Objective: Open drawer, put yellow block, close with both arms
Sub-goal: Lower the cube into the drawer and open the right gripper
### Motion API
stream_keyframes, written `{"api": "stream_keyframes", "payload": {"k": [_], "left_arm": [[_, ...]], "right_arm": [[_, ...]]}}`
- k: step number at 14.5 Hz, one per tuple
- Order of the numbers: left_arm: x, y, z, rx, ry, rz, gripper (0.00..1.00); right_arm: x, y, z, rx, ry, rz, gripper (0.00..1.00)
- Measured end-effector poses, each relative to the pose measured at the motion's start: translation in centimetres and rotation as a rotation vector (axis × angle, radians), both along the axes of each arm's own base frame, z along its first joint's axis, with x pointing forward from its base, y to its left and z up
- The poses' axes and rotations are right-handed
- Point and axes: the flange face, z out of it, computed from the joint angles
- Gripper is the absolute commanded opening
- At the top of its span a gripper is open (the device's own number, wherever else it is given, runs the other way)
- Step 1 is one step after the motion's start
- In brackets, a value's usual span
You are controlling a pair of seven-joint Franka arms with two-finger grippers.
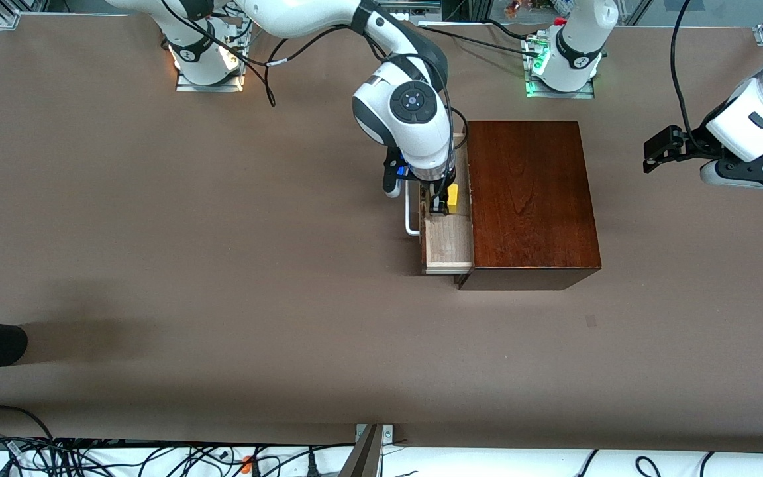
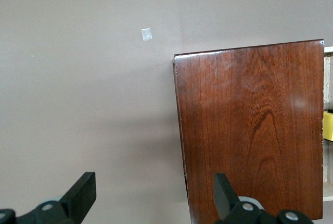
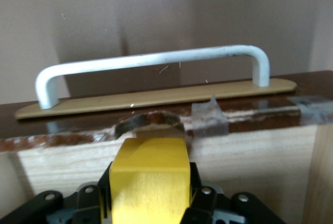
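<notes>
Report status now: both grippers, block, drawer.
Right gripper shut on yellow block, inside open drawer. Left gripper open, waiting above table beside the box. Nothing in the way.

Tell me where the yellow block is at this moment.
The yellow block is between the right gripper's fingers, inside the open drawer, just beside its white handle.

**Open drawer occupied, table wide open**

Drawer [image 1: 448,238] is pulled out toward the right arm's end; the right gripper [image 1: 436,204], clamped on the yellow block [image 1: 452,197], fills the tray's middle. Bare tray floor nearer the camera. White handle [image 1: 410,212] blocks the front edge. Wooden box [image 1: 530,199] walls off the left arm's end. Left gripper [image 1: 660,154] hangs spread over bare table.
</notes>
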Motion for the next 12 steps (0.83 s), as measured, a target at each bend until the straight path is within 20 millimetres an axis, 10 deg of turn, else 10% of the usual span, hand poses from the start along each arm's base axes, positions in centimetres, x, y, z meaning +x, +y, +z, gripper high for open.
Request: {"api": "stream_keyframes", "payload": {"k": [2,8,12], "left_arm": [[0.0,-0.2,0.0,0.0,0.0,-0.005,1.0],[0.0,-0.5,0.0,0.0,0.0,-0.01,1.0],[0.0,-0.8,0.1,0.0,-0.002,-0.018,1.0]], "right_arm": [[-0.4,0.3,-0.8,-0.007,0.001,0.018,1.0],[0.0,-0.1,0.1,-0.036,0.012,0.023,1.0],[2.4,-3.5,9.2,-0.011,0.001,-0.007,1.0]]}}
